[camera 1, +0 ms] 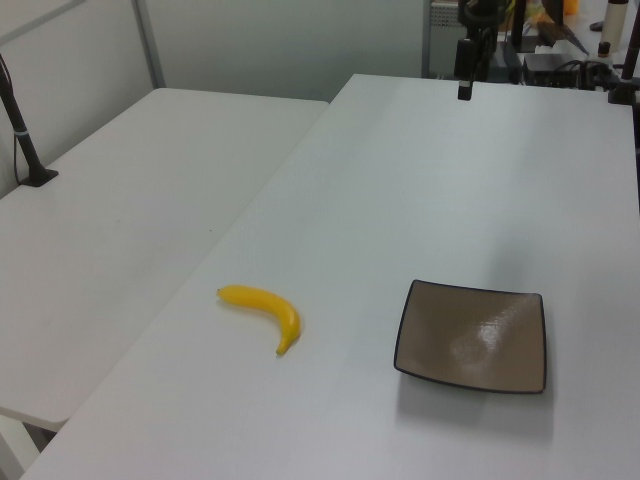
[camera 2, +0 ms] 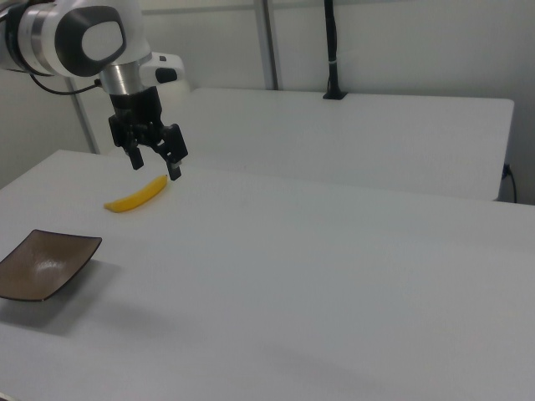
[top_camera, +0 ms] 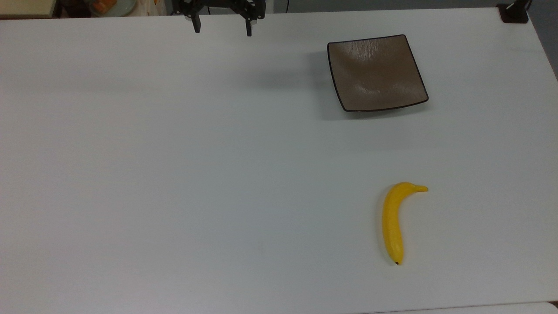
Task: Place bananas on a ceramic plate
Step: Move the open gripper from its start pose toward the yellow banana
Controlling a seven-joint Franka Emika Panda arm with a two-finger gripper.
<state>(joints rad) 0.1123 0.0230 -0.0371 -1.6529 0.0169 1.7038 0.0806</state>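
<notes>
- Top view: white table [top_camera: 174, 174], broad and matte, bearing plate and banana.
- Robot arm [camera 2: 75, 38], white with black joints, at the right view's upper left, hanging above the table.
- Plate [top_camera: 377, 72], square, brown-grey, thin dark rim, dished centre bare, at the top view's upper right; likely hard and breakable, so best met gently.
- Banana [top_camera: 394, 222], bright yellow, curved, lying flat on the table, well apart from the plate, toward the top view's lower right; stem end nearer the plate, dark tip away from it.
- Banana surface smooth and glossy, plastic-looking: probably light, stiff and a little slippery.
- Best hold, as a judgement: across the thick middle of the curve, fingers square to its length, not at the thin stem or tip.
- Gripper [top_camera: 222, 25], black, at the top view's upper edge, fingers spread apart, nothing between them, well apart from banana and plate.
- Pick-up not yet begun.
</notes>
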